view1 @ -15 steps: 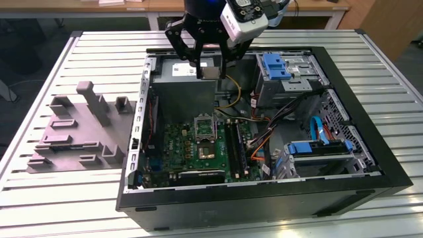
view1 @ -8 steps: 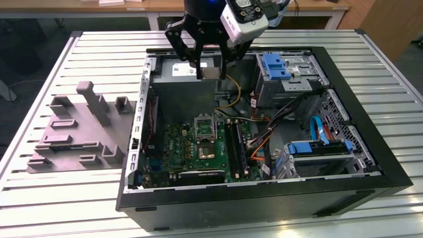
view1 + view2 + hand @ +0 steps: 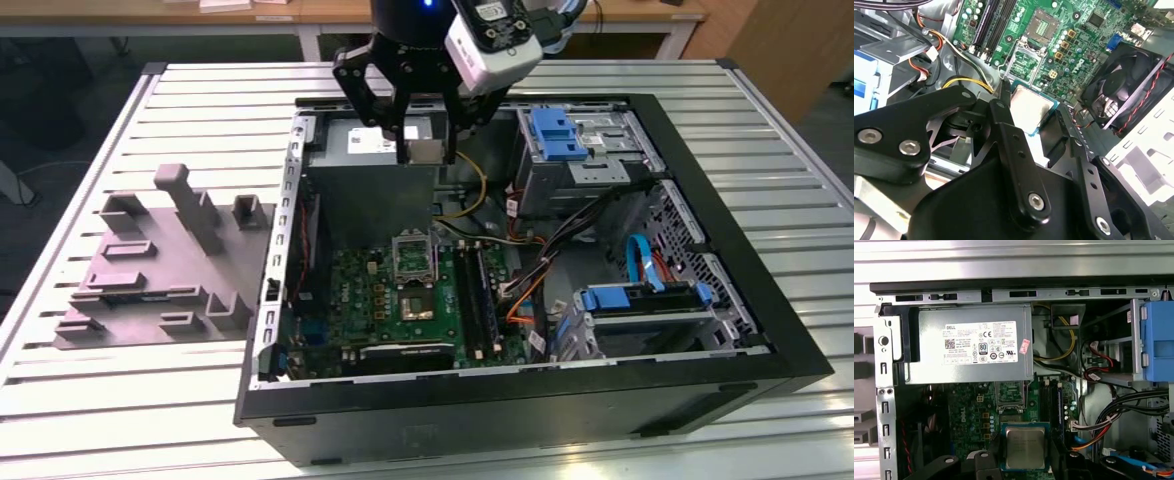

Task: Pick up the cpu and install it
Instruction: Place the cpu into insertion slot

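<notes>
Above the far part of the open computer case [image 3: 534, 410], over the grey power supply [image 3: 969, 347], the cpu [image 3: 424, 152] is held clear of the motherboard [image 3: 380, 300] by the gripper [image 3: 426, 140]. Its fingers [image 3: 1006, 125] are clamped on two opposite edges of the cpu. The pick-up is therefore judged done. The installation is not yet done: the socket [image 3: 416, 303] lies uncovered on the board, nearer in the exterior view, with its load plate [image 3: 412, 252] swung up, and nothing is seated in it.

In both wrist views the cpu [image 3: 1029, 107] [image 3: 1025, 447] is seen as a small flat square. It has a pale silver metal top on a bluish-green rim and is carried roughly level between the dark finger ends.

To the exterior view's left of the case, a grey fixture plate [image 3: 160, 270] is laid on the slatted table [image 3: 747, 110].
</notes>
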